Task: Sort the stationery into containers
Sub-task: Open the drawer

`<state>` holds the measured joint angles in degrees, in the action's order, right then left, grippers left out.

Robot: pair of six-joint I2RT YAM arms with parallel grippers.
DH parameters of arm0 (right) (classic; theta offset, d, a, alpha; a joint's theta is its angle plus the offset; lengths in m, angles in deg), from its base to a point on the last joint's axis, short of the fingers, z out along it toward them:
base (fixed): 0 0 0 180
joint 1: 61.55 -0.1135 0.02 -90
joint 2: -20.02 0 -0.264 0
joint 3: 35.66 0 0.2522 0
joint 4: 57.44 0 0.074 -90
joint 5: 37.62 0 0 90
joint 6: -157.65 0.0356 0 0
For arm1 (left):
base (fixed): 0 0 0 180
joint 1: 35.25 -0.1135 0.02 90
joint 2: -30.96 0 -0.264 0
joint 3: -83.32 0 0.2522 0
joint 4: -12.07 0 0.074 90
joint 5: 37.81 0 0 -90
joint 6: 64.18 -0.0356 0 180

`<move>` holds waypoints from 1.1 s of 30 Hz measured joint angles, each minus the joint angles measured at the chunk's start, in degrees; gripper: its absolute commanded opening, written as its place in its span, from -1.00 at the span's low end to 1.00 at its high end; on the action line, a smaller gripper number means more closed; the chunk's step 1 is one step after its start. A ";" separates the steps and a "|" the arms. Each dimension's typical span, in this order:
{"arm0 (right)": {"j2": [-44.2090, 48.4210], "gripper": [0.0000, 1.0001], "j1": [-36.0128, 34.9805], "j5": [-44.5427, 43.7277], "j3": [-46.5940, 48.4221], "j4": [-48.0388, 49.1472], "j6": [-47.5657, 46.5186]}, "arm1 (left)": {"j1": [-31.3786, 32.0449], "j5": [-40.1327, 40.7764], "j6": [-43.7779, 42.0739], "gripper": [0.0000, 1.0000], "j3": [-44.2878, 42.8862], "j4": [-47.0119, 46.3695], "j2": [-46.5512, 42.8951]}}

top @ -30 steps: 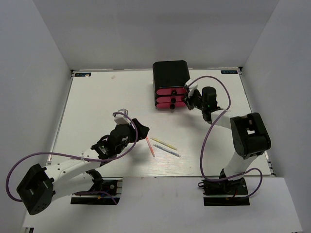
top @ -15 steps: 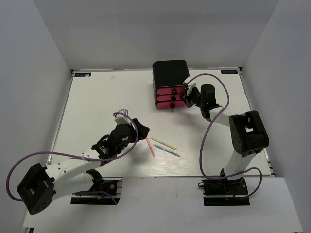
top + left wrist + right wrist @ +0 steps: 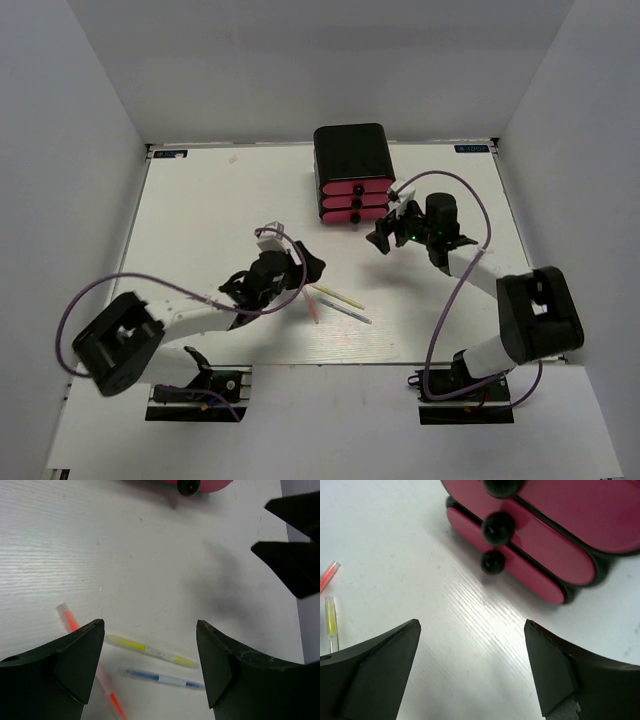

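I'm holding the left gripper (image 3: 150, 630), spread and empty, over the pink pen (image 3: 75, 625), yellow pen (image 3: 145, 649) and blue pen (image 3: 160, 678) near the table's (image 3: 200, 200) near edge, aiming to straddle one crosswise (they lie close), while the right gripper (image 3: 470, 625), likewise spread, is facing the shut drawers (image 3: 545, 545) by the far edge.

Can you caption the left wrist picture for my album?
Open left gripper hovers over a pink pen, a yellow pen and a blue pen on the white table.

Glossy pink plastic drawers (image 3: 570, 510) with shiny black knobs (image 3: 497, 527); matt white, faintly grained surface (image 3: 470, 630); translucent plastic pens (image 3: 145, 648); matt black left claw (image 3: 150, 625).
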<state>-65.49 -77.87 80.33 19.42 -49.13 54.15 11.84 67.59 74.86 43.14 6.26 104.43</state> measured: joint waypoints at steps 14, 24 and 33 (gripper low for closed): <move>16.33 -1.00 5.49 -5.55 -8.85 -5.97 5.70 | -1.73 1.95 7.45 0.26 -18.71 -27.30 36.85; 16.83 -1.00 7.54 -6.21 -10.43 -6.05 7.87 | -4.48 4.85 13.53 0.48 -26.67 -29.81 44.87; 16.83 -1.00 7.78 -6.62 -10.69 -5.38 8.70 | -5.25 2.82 16.15 0.23 -30.88 -29.05 48.46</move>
<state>-48.66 -70.09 73.70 8.73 -54.51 62.85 6.59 70.41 91.01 12.26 -22.79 152.89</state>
